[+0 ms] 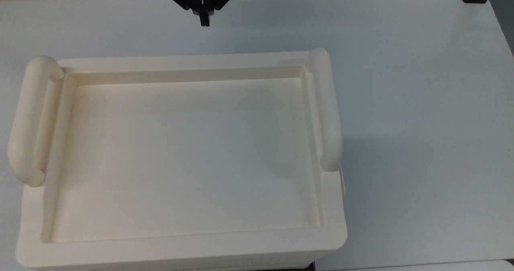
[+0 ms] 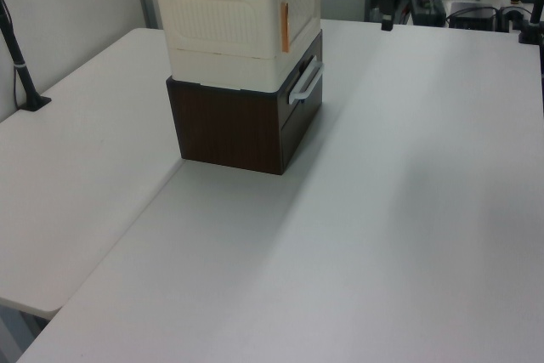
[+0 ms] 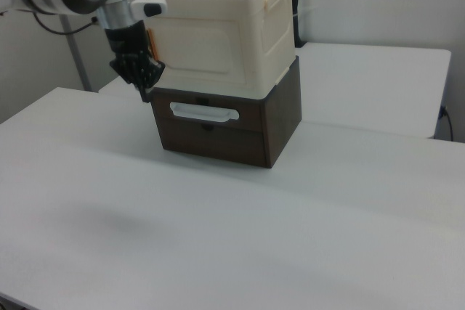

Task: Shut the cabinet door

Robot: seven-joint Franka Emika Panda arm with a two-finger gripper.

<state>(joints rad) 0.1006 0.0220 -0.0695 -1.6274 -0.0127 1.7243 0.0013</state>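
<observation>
Jaws closed on nothing, gripper (image 1: 204,21) apart from cabinet (image 3: 218,34), door (image 3: 197,46) flush

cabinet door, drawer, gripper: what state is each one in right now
cabinet door: shut, flush with the front of the cabinet.
drawer of the dark brown base: pushed in, its white handle on the front.
gripper: fingers shut, holding nothing, off the cabinet and over the table.
</observation>
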